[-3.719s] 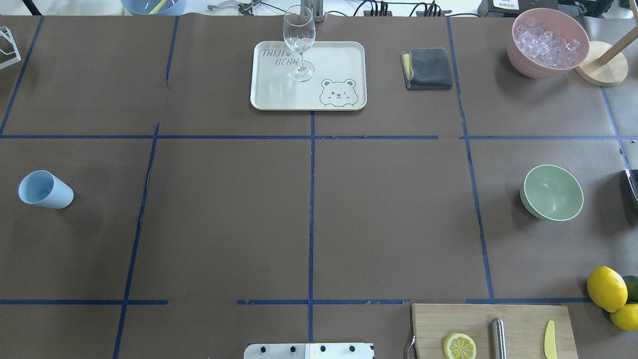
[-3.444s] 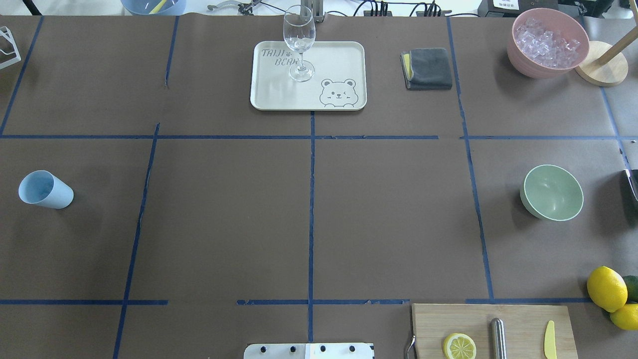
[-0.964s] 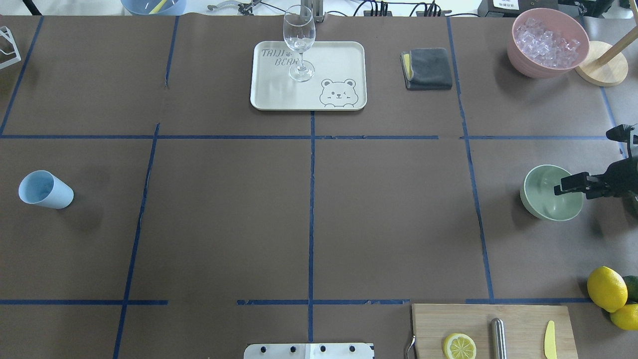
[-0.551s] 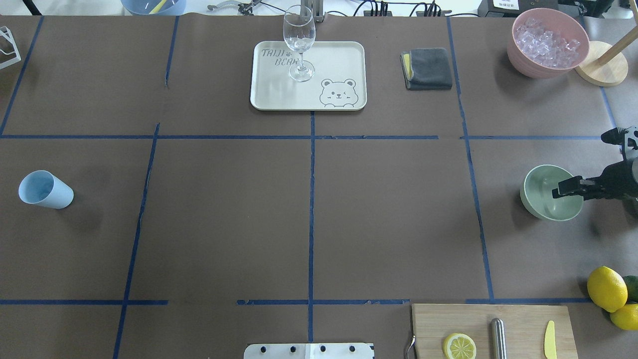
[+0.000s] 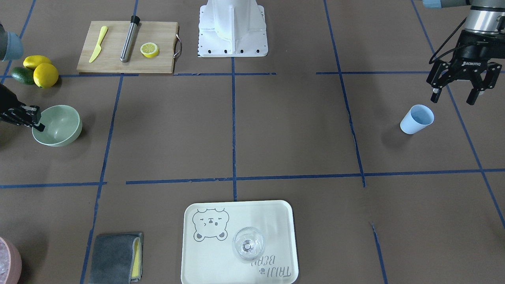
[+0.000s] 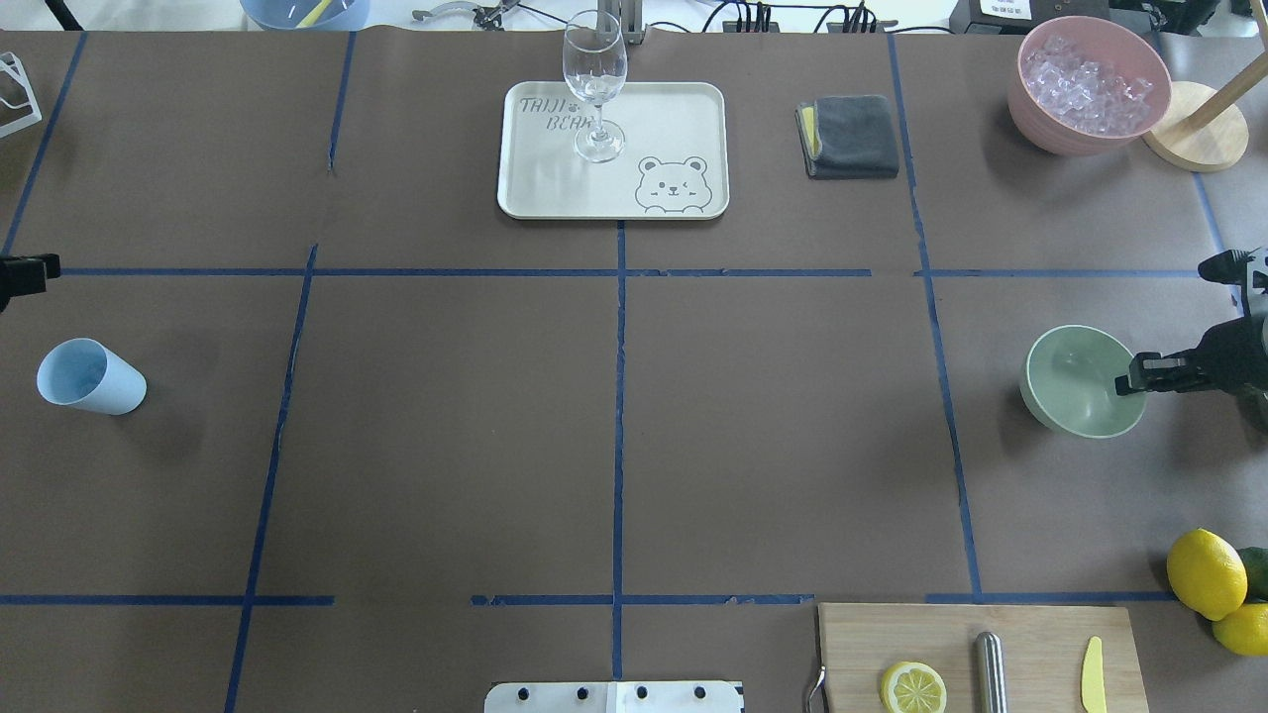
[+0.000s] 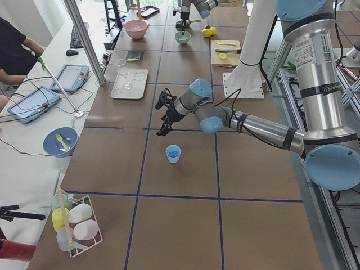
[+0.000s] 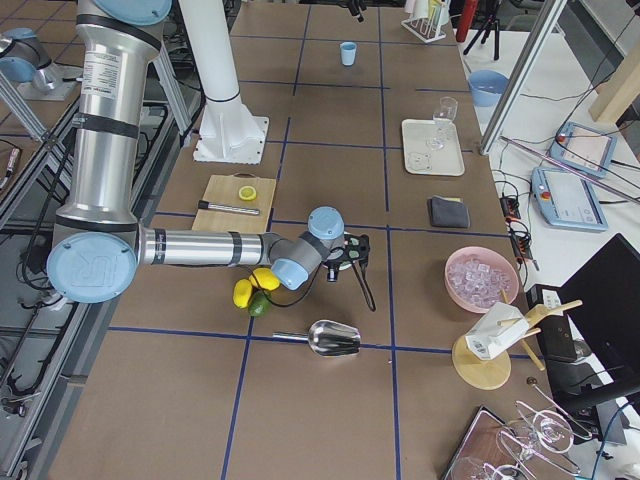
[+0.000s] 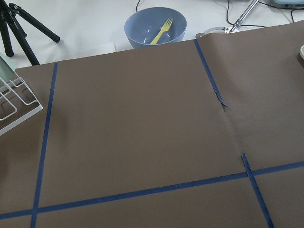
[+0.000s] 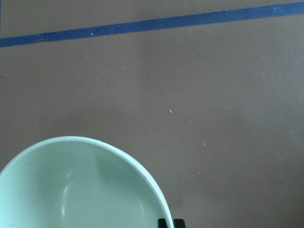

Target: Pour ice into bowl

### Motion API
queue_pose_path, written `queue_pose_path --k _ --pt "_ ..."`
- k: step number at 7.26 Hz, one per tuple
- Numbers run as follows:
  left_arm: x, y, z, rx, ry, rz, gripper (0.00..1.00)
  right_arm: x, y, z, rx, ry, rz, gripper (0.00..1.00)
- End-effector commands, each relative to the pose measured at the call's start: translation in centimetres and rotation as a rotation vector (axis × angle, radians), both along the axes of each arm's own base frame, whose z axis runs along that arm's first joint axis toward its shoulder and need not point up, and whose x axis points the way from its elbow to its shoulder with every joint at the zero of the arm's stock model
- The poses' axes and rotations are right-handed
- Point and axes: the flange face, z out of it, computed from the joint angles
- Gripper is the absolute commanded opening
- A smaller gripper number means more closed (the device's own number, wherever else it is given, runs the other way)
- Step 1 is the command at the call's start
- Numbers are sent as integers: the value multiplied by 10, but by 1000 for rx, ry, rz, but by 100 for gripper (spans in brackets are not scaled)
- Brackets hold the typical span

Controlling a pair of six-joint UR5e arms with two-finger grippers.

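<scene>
The pale mint-green bowl (image 6: 1075, 381) stands empty at the table's right; it also shows in the front view (image 5: 59, 126) and the right wrist view (image 10: 80, 190). My right gripper (image 6: 1129, 381) is at the bowl's right rim, its fingertips close together on the rim (image 5: 37, 124). Clear ice (image 6: 1085, 79) fills the pink container at the back right. The light blue cup (image 6: 89, 376) stands at the far left; I cannot make out ice in it. My left gripper (image 5: 453, 98) is open and empty, above the table just behind the cup (image 5: 417, 119).
A cream tray (image 6: 674, 119) with a wine glass (image 6: 594, 84) sits at the back middle, a grey cloth (image 6: 850, 137) to its right. A cutting board (image 6: 951, 634) and lemons (image 6: 1207, 572) lie front right. A metal scoop (image 8: 330, 338) lies beyond the lemons.
My right gripper came in from the right edge and reached the bowl's right rim. The bowl has shifted slightly left. My left gripper's tip now shows at the left edge.
</scene>
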Motion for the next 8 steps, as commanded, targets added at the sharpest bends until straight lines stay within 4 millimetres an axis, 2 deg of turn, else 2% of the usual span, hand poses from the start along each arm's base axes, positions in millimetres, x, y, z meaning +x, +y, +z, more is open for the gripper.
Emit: queue_pose_path --k 1,2,3,4,5,6,7,8 --pt "27 26 16 -27 28 -39 100 -1 2 -31 17 -39 -2 0" --pt "19 47 30 7 31 -52 100 -8 -2 -54 -21 -86 18 0" --pt "20 57 39 3 51 -64 100 -18 -13 -84 -53 -135 47 0" --pt "38 64 68 20 49 -98 100 -33 -31 -119 -90 -175 65 0" --pt "42 75 110 58 65 -120 100 -53 -42 -165 -127 -205 69 0" --pt "43 79 129 86 64 -143 100 -68 -48 -208 -155 -215 71 0" --pt "52 85 141 77 57 -166 100 -83 -50 -255 -181 -221 67 0" --pt "71 97 142 73 79 -180 100 -102 -58 -290 -210 -220 73 0"
